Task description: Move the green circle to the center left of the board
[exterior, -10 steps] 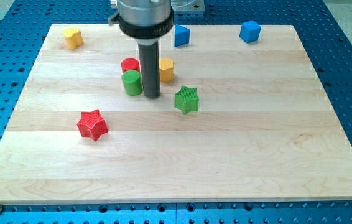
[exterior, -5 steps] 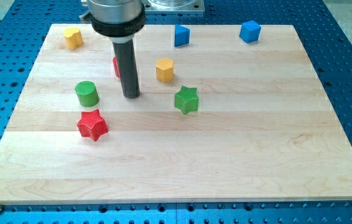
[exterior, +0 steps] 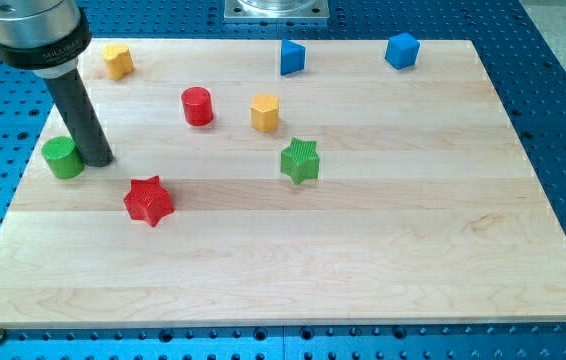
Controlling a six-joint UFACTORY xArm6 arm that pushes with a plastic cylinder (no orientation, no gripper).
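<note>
Resting on the wooden worktop (exterior: pixel 363 270), my tip (exterior: pixel 98 161) stands just to the view's right of the green circle (exterior: pixel 63 158), touching it or nearly so. The green circle sits near the board's left edge, about midway between the view's top and bottom. The red star (exterior: pixel 149 200) lies near it, toward the view's lower right. The red cylinder (exterior: pixel 197 106), yellow hexagon block (exterior: pixel 265 112) and green star (exterior: pixel 301 160) cluster toward the middle. Another yellow block (exterior: pixel 116 60) and a blue triangle and a blue cube line the top edge. I have no end effector that opens or clamps, only the dark rod (exterior: pixel 80 120), holding nothing.
</note>
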